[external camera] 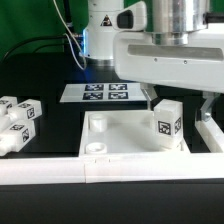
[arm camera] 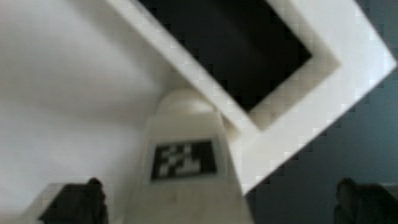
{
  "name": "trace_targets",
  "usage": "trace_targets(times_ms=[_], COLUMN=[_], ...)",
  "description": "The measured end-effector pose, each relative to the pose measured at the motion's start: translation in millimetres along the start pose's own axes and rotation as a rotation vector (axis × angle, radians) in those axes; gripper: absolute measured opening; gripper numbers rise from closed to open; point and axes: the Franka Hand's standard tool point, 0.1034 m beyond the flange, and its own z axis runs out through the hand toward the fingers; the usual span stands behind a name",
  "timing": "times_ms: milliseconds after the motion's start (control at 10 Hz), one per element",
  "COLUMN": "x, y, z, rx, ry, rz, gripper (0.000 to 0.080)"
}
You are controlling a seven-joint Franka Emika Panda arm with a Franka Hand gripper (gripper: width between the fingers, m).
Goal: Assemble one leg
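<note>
While the arm hung low over the white panel (external camera: 125, 135), the leg (external camera: 167, 123) stood upright at the panel's corner on the exterior view's right, its tagged face turned toward the camera. Whether it sat in the corner socket or merely on the rim could not be told. The gripper (external camera: 176, 108) was above and around that post; in the wrist view the leg (arm camera: 185, 140) rose between two dark fingertips (arm camera: 71, 200) that stood wide of it on either side, so the jaws were apart and not pressing it.

The main risk, as I judged it, was a post left unseated: if the jaws closed off-centre or the arm twisted before the base had engaged, the leg could tip, jam crooked, or drag the panel across the desk (external camera: 50, 75). Spare legs (external camera: 20, 115) lay well apart, on the exterior view's left, and the marker board (external camera: 103, 94) lay beyond the panel, both clear of trouble.
</note>
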Motion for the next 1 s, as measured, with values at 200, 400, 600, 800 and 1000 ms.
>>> trace_targets(times_ms=[200, 400, 600, 800, 1000], x=[1.4, 1.2, 0.2, -1.5, -2.6], y=[-4.1, -3.5, -3.3, -2.4, -2.2], z=[4.7, 5.5, 6.3, 7.6, 7.8], rx=[0.000, -0.001, -0.001, -0.005, -0.008], ry=[0.005, 0.004, 0.001, -0.002, -0.005], rz=[0.028, 0.036, 0.159, 0.277, 0.374], gripper=[0.0648, 0.0519, 0.0381, 0.0289, 0.0289])
